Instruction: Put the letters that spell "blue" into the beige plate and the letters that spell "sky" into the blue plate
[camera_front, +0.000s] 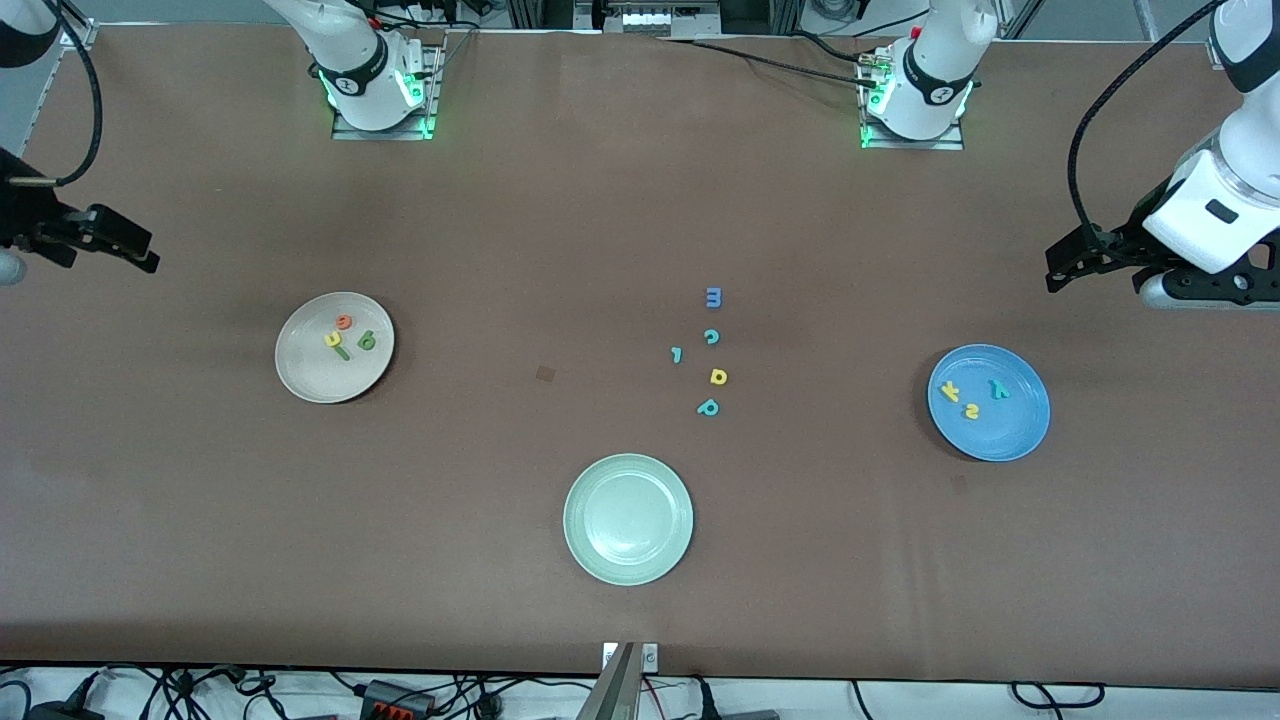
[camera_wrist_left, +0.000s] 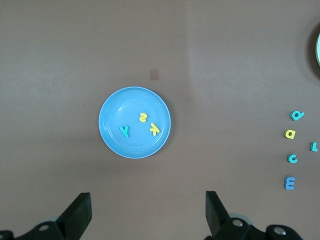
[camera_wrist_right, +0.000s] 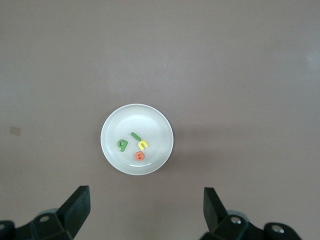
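The beige plate (camera_front: 300, 375), round and plain, holds the four "blue" letters (camera_front: 350, 337) lying flat. The blue plate (camera_front: 1015, 430) holds the "sky" letters (camera_front: 972, 398).

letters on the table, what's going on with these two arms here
Sorting looks finished. The beige plate holds the b, l, u and e; the blue plate holds the s, k and y. Five spare letters lie mid-table, farther than the pale green plate. The left gripper and right gripper hang open, holding nothing.
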